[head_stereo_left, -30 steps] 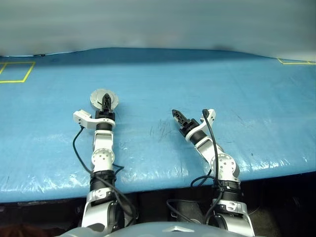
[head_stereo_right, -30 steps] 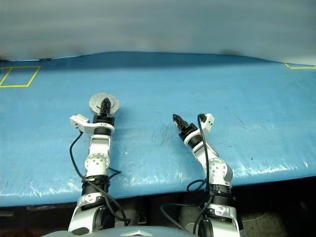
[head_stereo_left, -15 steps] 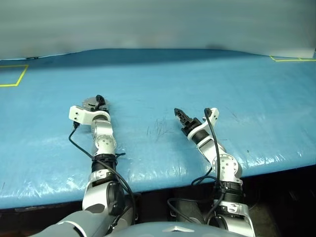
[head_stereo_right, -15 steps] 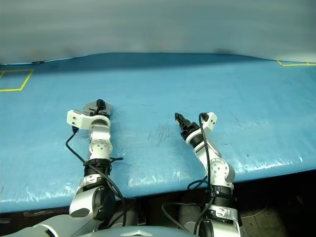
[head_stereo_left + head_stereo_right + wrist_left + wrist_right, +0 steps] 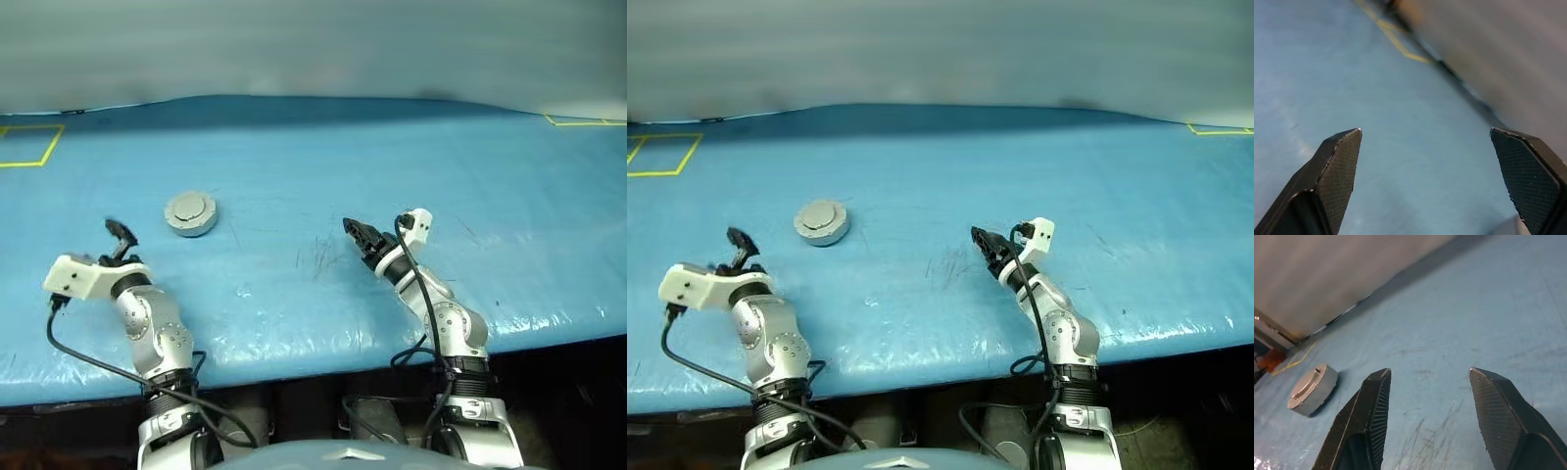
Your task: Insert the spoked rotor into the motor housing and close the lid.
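Note:
The motor housing (image 5: 192, 227) sits on the blue table, left of centre, as a low grey round can. The lid (image 5: 191, 208) lies flat on it, plain grey face with raised centre up. The spoked rotor is hidden. My left gripper (image 5: 120, 235) hangs open and empty, off to the near left of the housing and well apart from it; the left wrist view shows its fingers (image 5: 1339, 161) spread wide over bare mat. My right gripper (image 5: 358, 233) hovers open and empty to the right of the housing (image 5: 1312, 390), pointing toward it.
The blue mat (image 5: 294, 166) covers the whole table, with dark scratch marks (image 5: 318, 257) just left of my right gripper. Yellow tape outlines lie at the far left (image 5: 24, 147) and far right (image 5: 583, 120) corners. The table's front edge (image 5: 323, 357) runs beneath both arms.
The lid went from being partly hidden under my left gripper to lying in full view on the housing. My left gripper opened, let it go and drew back to the near left. The right wrist rolled slightly.

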